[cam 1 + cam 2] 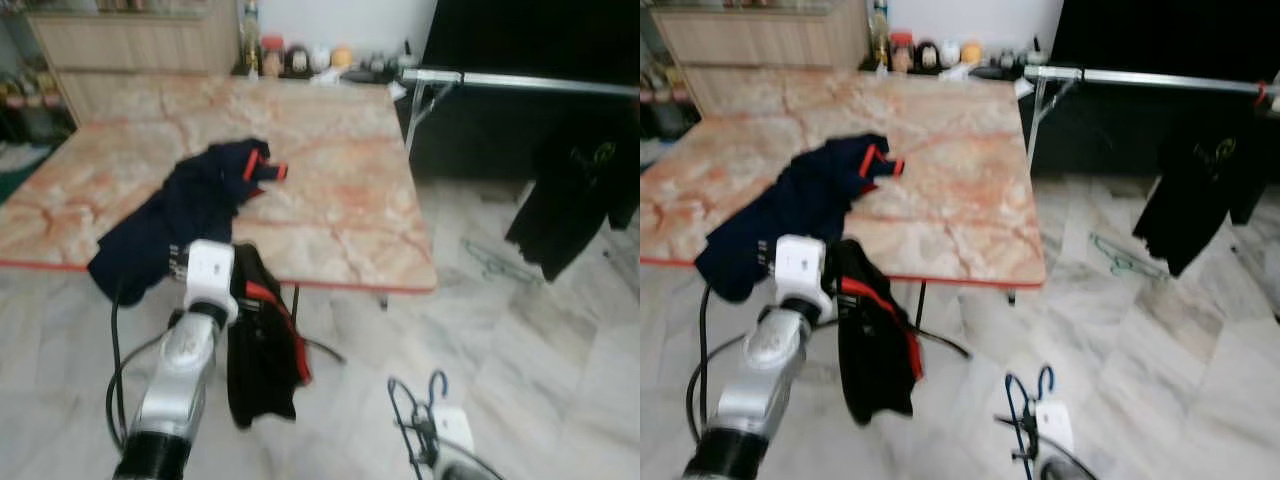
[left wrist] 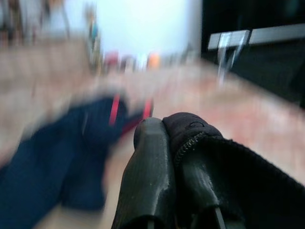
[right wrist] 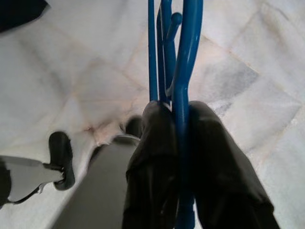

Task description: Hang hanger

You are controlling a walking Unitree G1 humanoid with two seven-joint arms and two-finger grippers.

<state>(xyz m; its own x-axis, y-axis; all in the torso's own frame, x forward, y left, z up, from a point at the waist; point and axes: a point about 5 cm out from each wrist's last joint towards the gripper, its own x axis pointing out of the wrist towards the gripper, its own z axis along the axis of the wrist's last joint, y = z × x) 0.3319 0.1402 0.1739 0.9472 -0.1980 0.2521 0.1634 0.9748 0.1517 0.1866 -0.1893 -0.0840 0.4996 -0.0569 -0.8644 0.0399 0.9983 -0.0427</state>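
Right claw [image 3: 174,143] clamped on blue hanger [image 3: 183,57]; left claw [image 2: 171,143] pinching black garment [image 1: 262,350].

L hand [image 2: 164,138] raised, clamped; R hand [image 3: 183,129] low, fingers pinched.

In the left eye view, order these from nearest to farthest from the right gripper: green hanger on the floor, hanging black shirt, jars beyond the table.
From the right gripper:
1. Green hanger, on the floor ahead.
2. Hanging black shirt, on the rail, right.
3. Jars, beyond the table's far edge.
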